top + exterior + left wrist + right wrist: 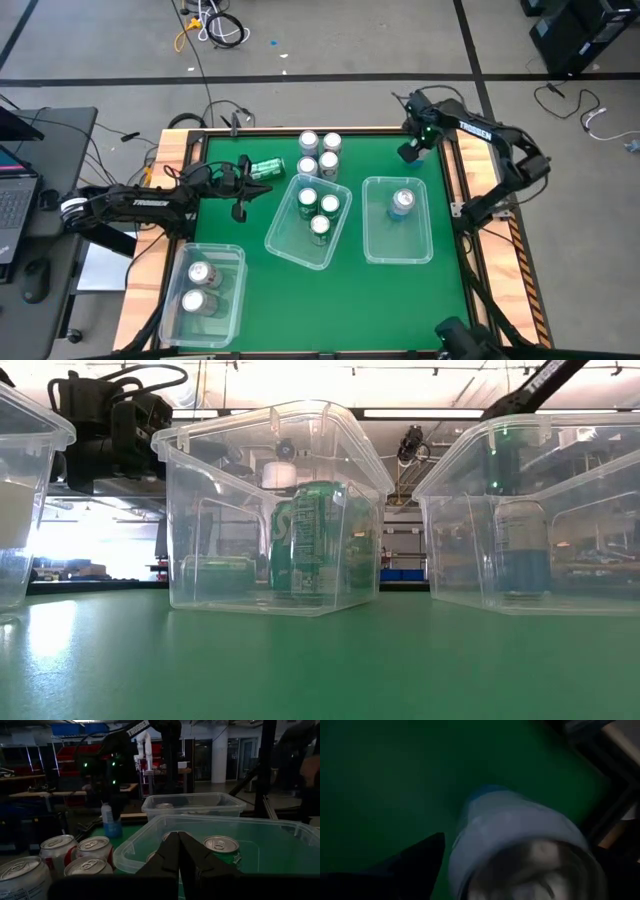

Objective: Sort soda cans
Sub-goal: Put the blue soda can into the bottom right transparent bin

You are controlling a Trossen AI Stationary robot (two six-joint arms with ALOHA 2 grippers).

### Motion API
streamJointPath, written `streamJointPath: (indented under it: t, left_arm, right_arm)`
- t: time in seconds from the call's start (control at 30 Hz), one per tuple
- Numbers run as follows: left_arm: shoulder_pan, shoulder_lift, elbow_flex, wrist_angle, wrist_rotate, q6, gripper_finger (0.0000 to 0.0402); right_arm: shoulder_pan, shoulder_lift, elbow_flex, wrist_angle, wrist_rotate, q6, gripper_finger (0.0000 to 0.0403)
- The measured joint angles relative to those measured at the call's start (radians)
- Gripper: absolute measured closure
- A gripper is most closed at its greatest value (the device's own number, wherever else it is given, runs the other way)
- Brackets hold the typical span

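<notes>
A blue soda can (pixel 111 822) stands upright on the green table near its far right corner. My right gripper (pixel 410 152) hangs over it, pointing down and open; one finger (pixel 420 860) shows beside the can (pixel 515 835), and the other is out of the picture. My left gripper (pixel 245 195) is shut on nothing, held level above the table's left half, its fingers (pixel 178 852) pointing toward the middle bin. Four silver-white cans (pixel 318 155) stand at the far middle. A green can (pixel 266 168) lies on its side beside them.
The middle clear bin (pixel 285 250) holds three green cans (pixel 318 212). The right bin (pixel 425 245) holds one blue can (pixel 402 202). The bin at the near left (pixel 235 300) holds two silver-white cans (pixel 200 285). Wooden rails edge the table.
</notes>
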Motion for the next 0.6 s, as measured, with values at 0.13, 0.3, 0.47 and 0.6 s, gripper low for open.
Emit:
streamJointPath:
  t: [0.13, 0.3, 0.47, 0.6]
  left_arm:
    - [0.0, 0.0, 0.0, -0.004, 0.0, 0.0, 0.0397]
    - [0.0, 0.0, 0.0, -0.006, 0.0, 0.0, 0.0397]
    - [0.0, 0.0, 0.0, -0.007, 0.0, -0.001, 0.0397]
    - [0.0, 0.0, 0.0, -0.007, 0.0, -0.001, 0.0397]
  right_arm:
    - [0.008, 0.053, 0.016, -0.001, 0.013, -0.004, 0.0086]
    - [0.043, 0.045, 0.087, -0.035, 0.017, -0.019, 0.0118]
    - [0.101, 0.007, 0.251, -0.201, 0.021, -0.002, 0.0118]
    - [0.185, -0.005, 0.443, -0.39, 0.021, 0.062, 0.0118]
